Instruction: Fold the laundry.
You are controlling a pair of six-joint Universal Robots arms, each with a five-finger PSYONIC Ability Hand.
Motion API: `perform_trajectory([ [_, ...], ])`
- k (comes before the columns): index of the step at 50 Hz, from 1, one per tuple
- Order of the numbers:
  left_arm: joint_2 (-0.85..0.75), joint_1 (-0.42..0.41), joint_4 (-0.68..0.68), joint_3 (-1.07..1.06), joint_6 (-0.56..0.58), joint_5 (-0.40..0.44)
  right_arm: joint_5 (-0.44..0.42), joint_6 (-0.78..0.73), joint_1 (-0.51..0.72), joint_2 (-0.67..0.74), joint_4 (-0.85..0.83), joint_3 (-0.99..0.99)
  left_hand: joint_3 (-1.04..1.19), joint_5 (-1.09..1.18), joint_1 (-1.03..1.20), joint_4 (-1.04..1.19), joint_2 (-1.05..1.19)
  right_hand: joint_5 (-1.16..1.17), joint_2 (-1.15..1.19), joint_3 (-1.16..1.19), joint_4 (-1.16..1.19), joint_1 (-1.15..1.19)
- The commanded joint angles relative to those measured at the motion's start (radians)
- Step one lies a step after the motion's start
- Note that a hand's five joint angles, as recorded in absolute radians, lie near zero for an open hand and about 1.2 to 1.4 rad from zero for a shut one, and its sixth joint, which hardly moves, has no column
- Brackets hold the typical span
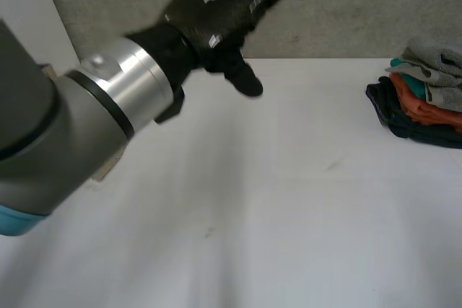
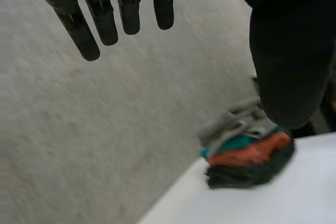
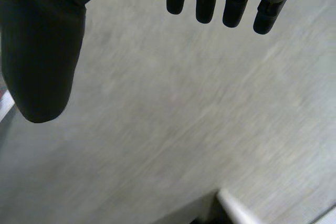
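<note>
Laundry pile (image 1: 422, 99) is being left untouched on the table (image 1: 289, 200).
Left hand (image 1: 220, 12) and right hand (image 3: 42, 51) are being held open, fingers straight.

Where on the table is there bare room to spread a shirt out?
The table is bare across its middle and near side, from the left arm over to the clothes pile. The far edge between the left robot hand and the pile is bare too. Only the far right, where the pile sits, and the far left, behind the left arm, are taken up.

White table (image 1: 289, 200), faint scuff marks (image 1: 332, 166); grey speckled wall (image 1: 361, 5), perhaps concrete, behind its far edge.
</note>
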Motion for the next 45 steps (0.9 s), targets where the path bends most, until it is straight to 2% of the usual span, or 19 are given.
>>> perform_trajectory([
  [1, 0.049, 0.071, -0.004, 0.035, 0.028, -0.109, -0.019, 0.065, 0.221, -0.21, -0.32, 0.193, -0.032, -0.038, -0.032, -0.04, -0.037, -0.052, -0.037, -0.034, -0.041, -0.052],
  [4, 0.066, 0.22, -0.04, 0.012, 0.109, -0.156, -0.075, 0.068, 0.285, -0.263, -0.403, 0.297, -0.038, -0.044, -0.037, -0.046, -0.043, -0.052, -0.037, -0.034, -0.041, -0.052],
  [6, 0.063, 0.329, -0.057, -0.022, 0.192, -0.176, -0.145, 0.065, 0.34, -0.283, -0.457, 0.386, -0.043, -0.049, -0.043, -0.052, -0.049, -0.052, -0.037, -0.034, -0.041, -0.052],
  [9, 0.046, 0.407, -0.053, -0.06, 0.281, -0.178, -0.245, 0.061, 0.405, -0.292, -0.465, 0.495, -0.046, -0.052, -0.046, -0.055, -0.052, -0.052, -0.037, -0.034, -0.041, -0.052],
  [11, -0.018, 0.461, -0.03, -0.076, 0.355, -0.176, -0.279, 0.059, 0.437, -0.283, -0.445, 0.537, -0.058, -0.064, -0.058, -0.067, -0.063, -0.052, -0.037, -0.034, -0.041, -0.052],
  [13, -0.118, 0.499, 0.024, -0.074, 0.422, -0.173, -0.291, 0.056, 0.472, -0.269, -0.381, 0.572, -0.058, -0.064, -0.058, -0.067, -0.063, -0.052, -0.037, -0.034, -0.041, -0.052],
  [16, -0.257, 0.548, 0.112, -0.039, 0.464, -0.166, -0.282, 0.03, 0.512, -0.197, -0.25, 0.578, -0.052, -0.058, -0.052, -0.061, -0.058, -0.052, -0.037, -0.034, -0.041, -0.052],
  [20, -0.44, 0.617, 0.192, 0.051, 0.467, -0.115, -0.267, -0.042, 0.561, -0.068, -0.115, 0.557, -0.046, -0.052, -0.046, -0.055, -0.052, -0.052, -0.037, -0.034, -0.041, -0.052],
  [26, -0.698, 0.662, 0.216, 0.24, 0.482, -0.031, -0.227, -0.137, 0.623, 0.01, -0.062, 0.578, -0.02, -0.026, -0.02, -0.029, -0.025, -0.052, -0.037, -0.034, -0.041, -0.052],
  [33, -0.904, 0.694, 0.219, 0.436, 0.528, -0.012, -0.201, -0.157, 0.632, 0.026, -0.08, 0.621, 0.118, 0.112, 0.118, 0.109, 0.112, -0.052, -0.037, -0.034, -0.041, -0.052],
  [37, -0.96, 0.696, 0.222, 0.49, 0.53, -0.008, -0.199, -0.153, 0.629, 0.038, -0.097, 0.624, 0.487, 0.481, 0.487, 0.478, 0.482, -0.052, -0.037, -0.034, -0.041, -0.052],
  [39, -0.983, 0.696, 0.228, 0.504, 0.53, -0.009, -0.198, -0.153, 0.628, 0.045, -0.104, 0.626, 0.777, 0.771, 0.777, 0.768, 0.771, -0.052, -0.037, -0.034, -0.041, -0.052],
  [42, -0.994, 0.696, 0.246, 0.505, 0.53, -0.011, -0.198, -0.153, 0.628, 0.05, -0.109, 0.626, 0.937, 0.931, 0.937, 0.928, 0.931, -0.052, -0.037, -0.034, -0.041, -0.052],
  [43, -0.996, 0.694, 0.26, 0.502, 0.53, -0.011, -0.196, -0.153, 0.626, 0.05, -0.111, 0.626, 1.123, 1.117, 1.123, 1.114, 1.117, -0.052, -0.037, -0.034, -0.041, -0.052],
  [45, -0.994, 0.691, 0.271, 0.496, 0.53, -0.015, -0.196, -0.153, 0.624, 0.05, -0.114, 0.626, 1.125, 1.119, 1.125, 1.116, 1.119, -0.052, -0.037, -0.034, -0.041, -0.052],
])
